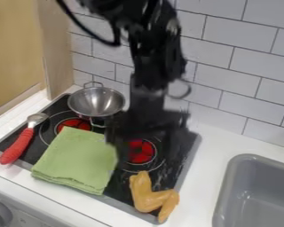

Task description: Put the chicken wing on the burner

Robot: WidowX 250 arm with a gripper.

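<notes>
The black gripper (145, 160) hangs over the right part of the stove, its fingers spread apart with nothing held between them. Beneath it, a red burner (141, 151) is partly visible. The tan chicken wing (148, 195) lies at the stove's front right corner, below the gripper in the view and apart from it. Its lower right end reaches over the stove's edge. Another red burner (74, 124) shows at the left, partly covered by the green cloth.
A folded green cloth (79, 159) lies over the stove's front left. Behind it stands a metal strainer bowl (96, 101). A red-handled spoon (18, 145) rests at the left edge. At the right is a grey sink (227, 186); a tiled wall (245, 66) rises behind.
</notes>
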